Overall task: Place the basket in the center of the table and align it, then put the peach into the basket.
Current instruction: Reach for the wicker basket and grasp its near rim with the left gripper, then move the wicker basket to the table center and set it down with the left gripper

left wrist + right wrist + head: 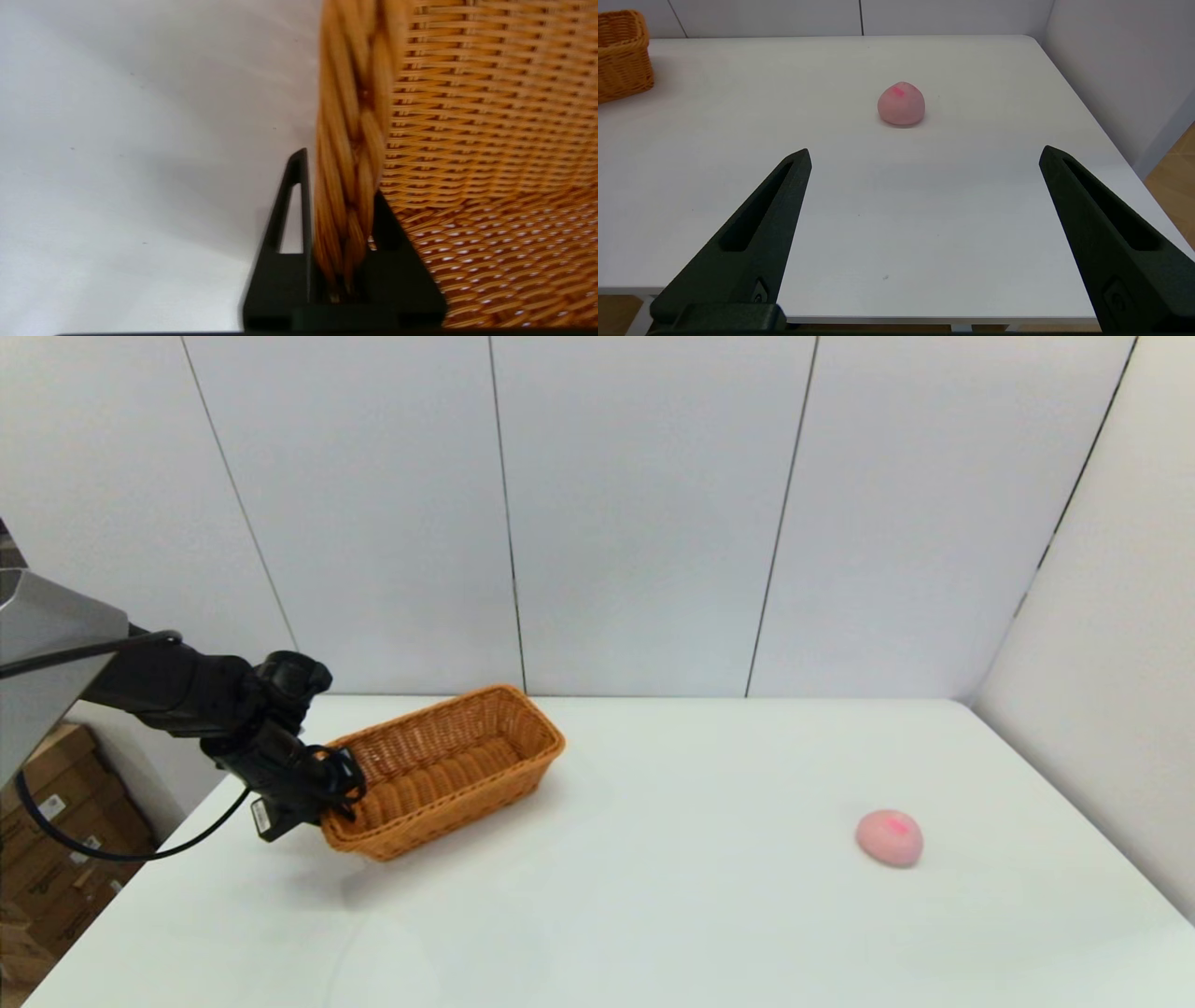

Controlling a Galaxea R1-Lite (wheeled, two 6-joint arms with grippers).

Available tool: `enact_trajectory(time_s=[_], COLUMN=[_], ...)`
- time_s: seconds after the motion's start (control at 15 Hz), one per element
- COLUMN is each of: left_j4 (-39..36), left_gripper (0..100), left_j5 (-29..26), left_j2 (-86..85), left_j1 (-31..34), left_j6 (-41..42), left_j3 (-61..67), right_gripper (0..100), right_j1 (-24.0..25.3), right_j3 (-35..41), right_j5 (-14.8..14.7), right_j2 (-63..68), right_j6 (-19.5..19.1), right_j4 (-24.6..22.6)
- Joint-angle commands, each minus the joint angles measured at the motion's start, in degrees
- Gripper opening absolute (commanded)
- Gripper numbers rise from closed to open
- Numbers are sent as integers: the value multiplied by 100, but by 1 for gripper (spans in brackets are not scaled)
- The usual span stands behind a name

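Your basket (448, 767) sits toward the table's left rear, turned at an angle to the table edges, and its near-left end looks raised off the surface, so it is tilted; nothing lies inside it. The left gripper (338, 791) is clamped on the braided rim at that near-left end: the left wrist view shows the rim (352, 154) pinched tight between the two black fingers (289, 224), one outside the wall and one inside over the woven floor. The peach (890, 837) rests on the table (653, 896) well apart from the basket, toward the right side, with its darker pink blotch facing up. Between basket and peach you have only bare white tabletop. The right gripper (924, 158) shows only in its own wrist view, near the table's front edge, with its fingers spread wide and holding nothing; the peach (901, 103) lies ahead of it. Cardboard boxes (56, 840) stand on the floor past the table's left edge.
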Motion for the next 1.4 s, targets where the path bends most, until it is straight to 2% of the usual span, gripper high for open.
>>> enact_trajectory(time_s=[0.07, 0.2, 0.4, 0.67, 0.87, 1.13, 1.4], left_j4=[23, 23, 128, 348, 708, 664, 559], left_gripper=[0, 0, 0, 0, 0, 0, 0], left_j5=[-163, -277, -1235, -1543, -1710, -1675, -1622], left_j2=[-35, -44, -475, -1037, -1485, -1292, -606], left_j1=[12, 12, 12, -243, -999, -2282, -2880], left_j6=[-34, -43, -61, 133, 423, 405, 431], left_j3=[0, 0, 35, 79, 105, 26, -158], right_gripper=[100, 100, 100, 100, 100, 100, 100], right_j1=[2, 2, 2, 2, 2, 2, 2], right_j3=[1, 1, 1, 1, 1, 1, 1], right_j5=[-1, -1, -9, -1, -9, -1, -1], right_j2=[-1, -1, -1, -1, -1, -1, -1], right_j6=[0, 0, 0, 0, 0, 0, 0], right_j4=[6, 6, 6, 6, 6, 6, 6])
